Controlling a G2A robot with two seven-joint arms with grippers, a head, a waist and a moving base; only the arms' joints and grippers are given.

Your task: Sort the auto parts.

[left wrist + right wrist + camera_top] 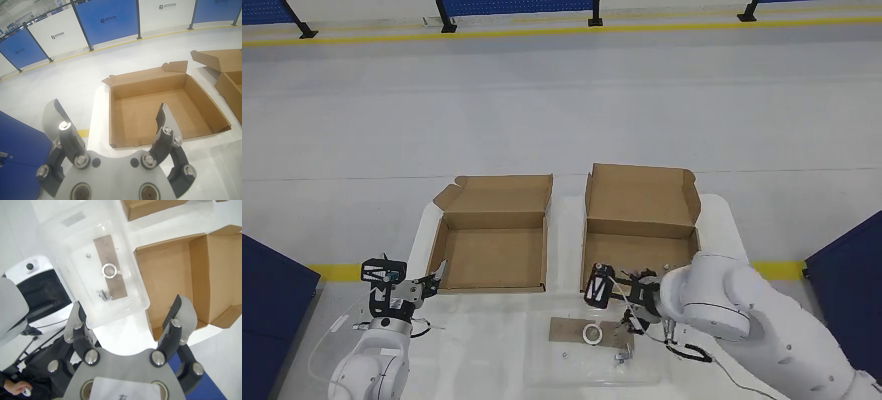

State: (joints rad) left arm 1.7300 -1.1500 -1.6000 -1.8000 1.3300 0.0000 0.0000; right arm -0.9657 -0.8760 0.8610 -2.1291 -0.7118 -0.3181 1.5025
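A clear plastic tray [542, 372] at the table's front middle holds a brown flat plate [567, 330], a metal ring [592, 334] lying on the plate, and a small metal bracket [622, 355]. The right wrist view shows the same tray [136, 283], plate [105, 247], ring [109, 270] and bracket [105, 295], plus a small nut [87, 255]. My right gripper [128, 309] is open and empty, above the tray's right end [632, 310]. At the table's left edge, my left gripper [434, 280] hangs open and empty [109, 107], facing the left box.
Two open cardboard boxes stand behind the tray: the empty left box [492, 258] [151, 113] and the right box [640, 250] [170, 272], which holds a small metal part. Each has its lid folded back. Blue barrier panels [105, 19] stand far off across the floor.
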